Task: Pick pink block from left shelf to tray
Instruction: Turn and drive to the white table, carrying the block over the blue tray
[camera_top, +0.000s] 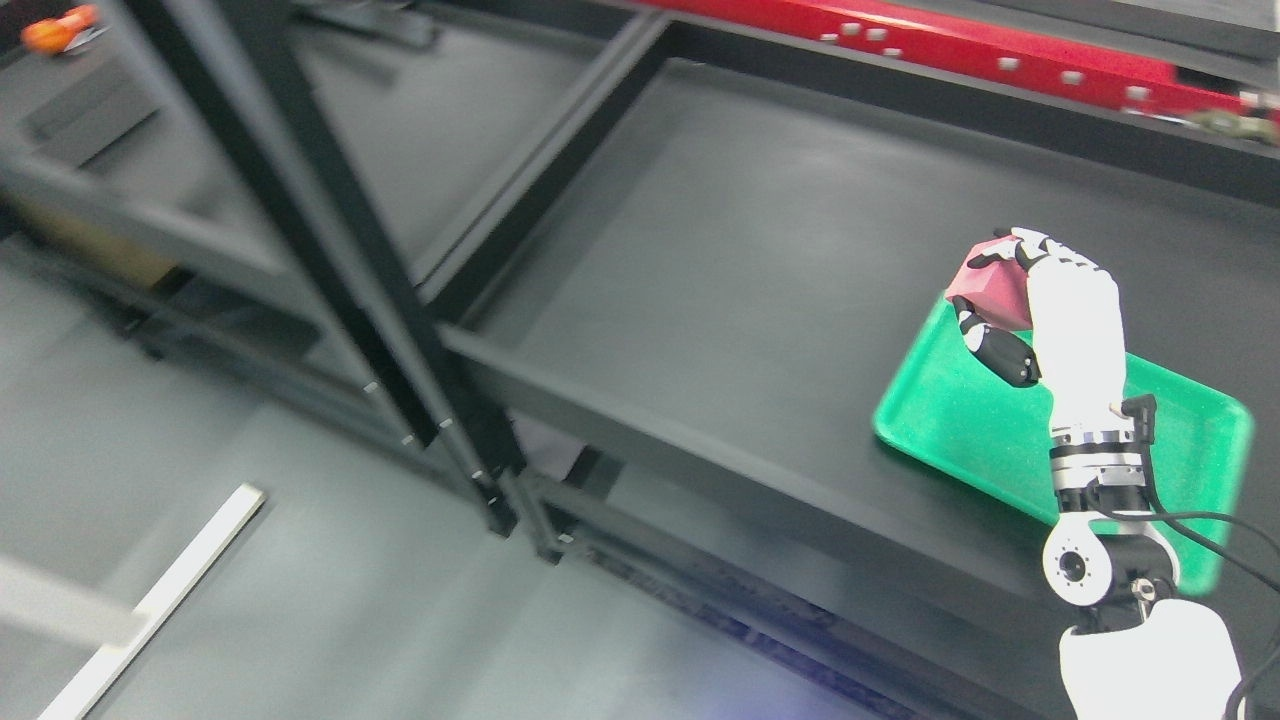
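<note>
My right hand (990, 290) comes in from the lower right and is shut on the pink block (985, 285), with fingers over its top and the thumb below it. It holds the block over the far left corner of the green tray (960, 430), which lies on the black shelf (740, 300) at the right. I cannot tell whether the block touches the tray. My left hand is out of view.
A black upright post (340, 250) separates this shelf from the left shelf unit (200, 180). A red beam (950, 50) runs along the back. An orange object (60, 30) sits at the top left. Grey floor with a white strip (150, 600) lies below.
</note>
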